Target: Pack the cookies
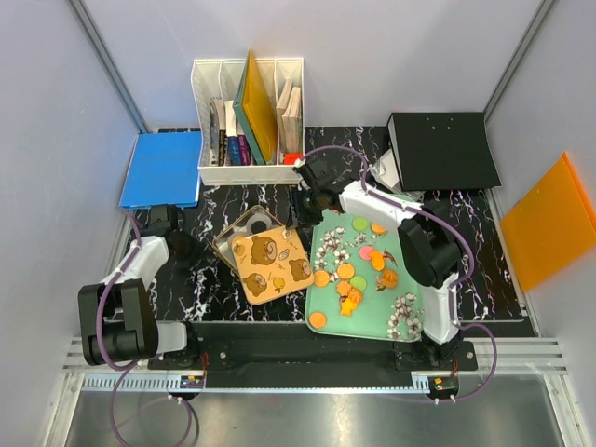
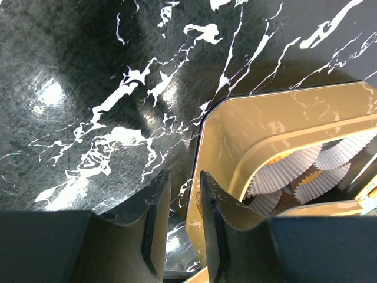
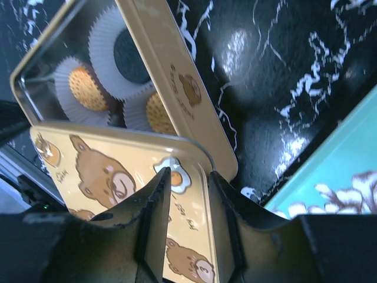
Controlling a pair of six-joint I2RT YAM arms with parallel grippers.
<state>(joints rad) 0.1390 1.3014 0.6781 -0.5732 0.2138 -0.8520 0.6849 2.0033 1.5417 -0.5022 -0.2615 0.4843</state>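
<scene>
Dark fingers of the right pincer (image 3: 189,177) fill the foreground of its wrist view. They are drawn in to a narrow gap and straddle the edge of the bear-printed lid (image 3: 118,171).

Most of the cookies (image 1: 346,271) lie scattered on the mint-green tray (image 1: 372,321). They are chiefly orange, with two green ones and a pink one among them. One black cookie and two tan ones sit in white paper cups (image 3: 106,35) inside the gold tin (image 3: 177,88).

That lid lies askew over the tin's near part, just beside the tray's left edge. Close to the tin's left corner hangs the left pincer (image 2: 184,177), its fingers barely parted and holding nothing.

Everything stands on the black marbled surface (image 1: 494,261). At the back are a white file rack (image 1: 242,174), a blue folder (image 1: 163,168) and a black binder (image 1: 442,149).
</scene>
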